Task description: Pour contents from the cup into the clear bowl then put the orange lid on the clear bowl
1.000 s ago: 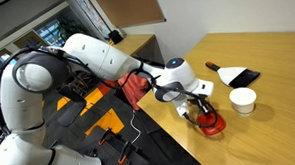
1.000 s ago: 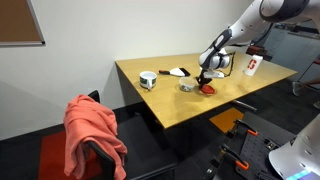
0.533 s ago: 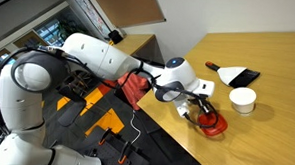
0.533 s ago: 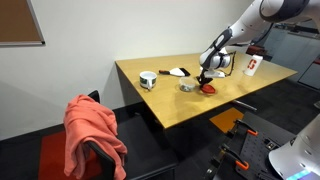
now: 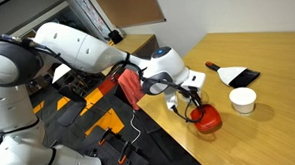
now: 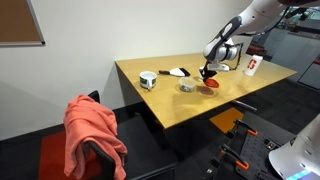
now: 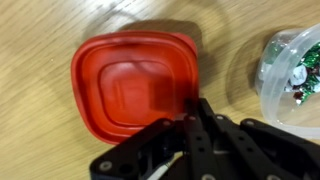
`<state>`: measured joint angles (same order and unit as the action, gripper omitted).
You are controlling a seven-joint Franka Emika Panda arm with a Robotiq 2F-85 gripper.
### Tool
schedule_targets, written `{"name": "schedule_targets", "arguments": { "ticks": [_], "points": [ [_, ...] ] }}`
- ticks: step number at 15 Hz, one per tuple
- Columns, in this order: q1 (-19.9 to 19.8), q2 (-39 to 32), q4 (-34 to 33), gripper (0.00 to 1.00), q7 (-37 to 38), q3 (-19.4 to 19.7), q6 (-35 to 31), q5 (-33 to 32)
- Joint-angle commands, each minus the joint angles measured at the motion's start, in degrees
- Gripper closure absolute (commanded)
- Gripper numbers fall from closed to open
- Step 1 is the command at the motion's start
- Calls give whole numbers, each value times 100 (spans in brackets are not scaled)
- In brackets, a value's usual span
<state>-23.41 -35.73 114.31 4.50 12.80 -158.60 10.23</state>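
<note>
My gripper is shut on the near edge of the orange lid, a flat red rounded square held just above the wooden table. The lid hangs tilted under the gripper in both exterior views, also as a red lid. Right beside it stands the clear bowl, holding small green and white bits; the bowl is right of the lid. The cup stands upright further along the table, apart from the gripper, and shows whitish as the cup.
A black flat object lies near the cup. A white cup with a red mark stands at the far table end. The table edge runs close to the lid. A chair with an orange cloth stands in front of the table.
The arm has risen and shifted a little, taking the orange lid up off the table; the lid now hangs tilted. The jaws stayed shut.
</note>
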Motion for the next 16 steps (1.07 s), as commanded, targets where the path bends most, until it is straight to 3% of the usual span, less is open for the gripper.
{"name": "schedule_targets", "arguments": {
  "ticks": [1, 7, 16],
  "points": [
    [455, 884, 815, 98, 510, 301, 95, -36],
    [1190, 1401, 1034, 98, 1257, 522, 175, -304],
    [1933, 1149, 617, 98, 2073, 580, 319, -754]
  ]
}}
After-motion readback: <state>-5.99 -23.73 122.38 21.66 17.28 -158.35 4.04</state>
